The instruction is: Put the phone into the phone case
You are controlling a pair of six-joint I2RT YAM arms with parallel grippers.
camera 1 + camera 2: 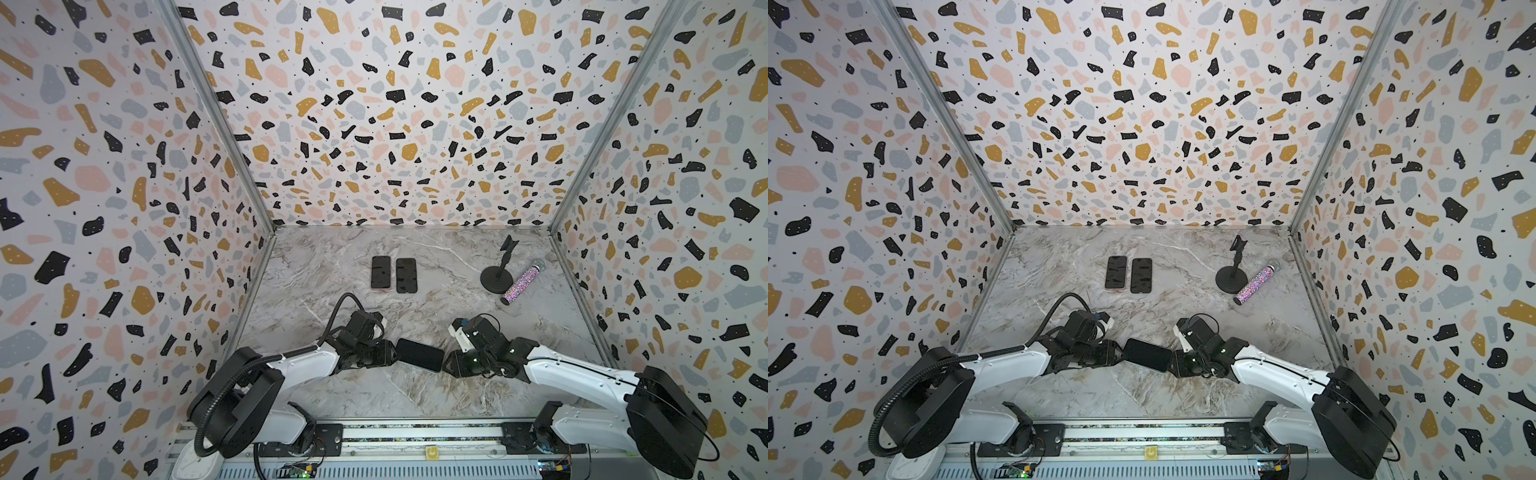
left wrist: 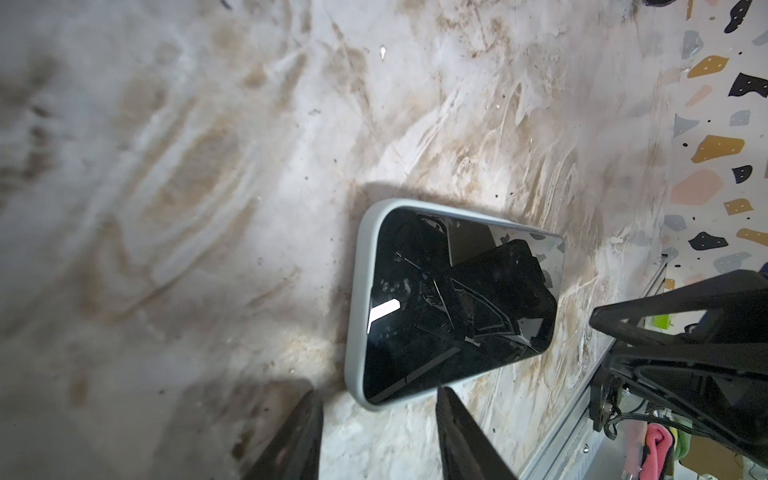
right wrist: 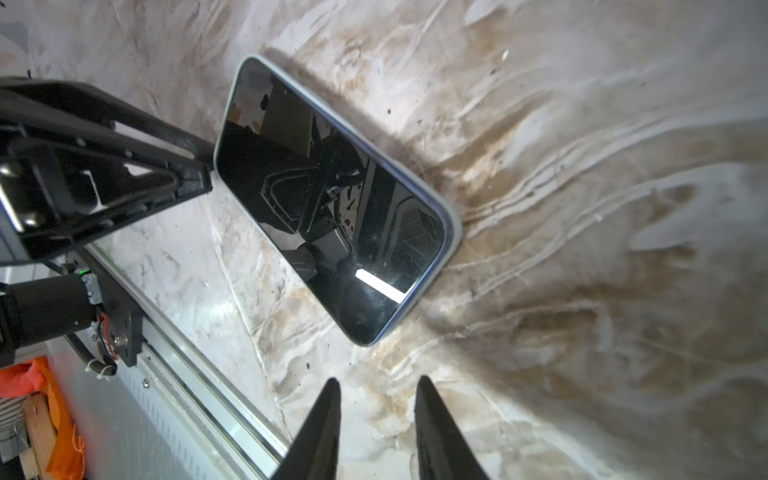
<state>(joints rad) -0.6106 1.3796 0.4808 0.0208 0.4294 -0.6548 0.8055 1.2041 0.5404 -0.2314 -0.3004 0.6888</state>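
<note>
The phone lies screen up on the marble table, between my two grippers. It sits in a pale grey phone case whose rim shows along its edges. My left gripper is open at one short end. A corner of the case reaches just between its fingertips, and one finger lies against the phone's edge. My right gripper is open at the other short end, a little apart from the phone, with only bare table between its fingers.
Two more dark phones lie side by side at the back of the table. A black microphone stand and a glittery microphone are at the back right. Patterned walls enclose three sides, and a metal rail runs along the front.
</note>
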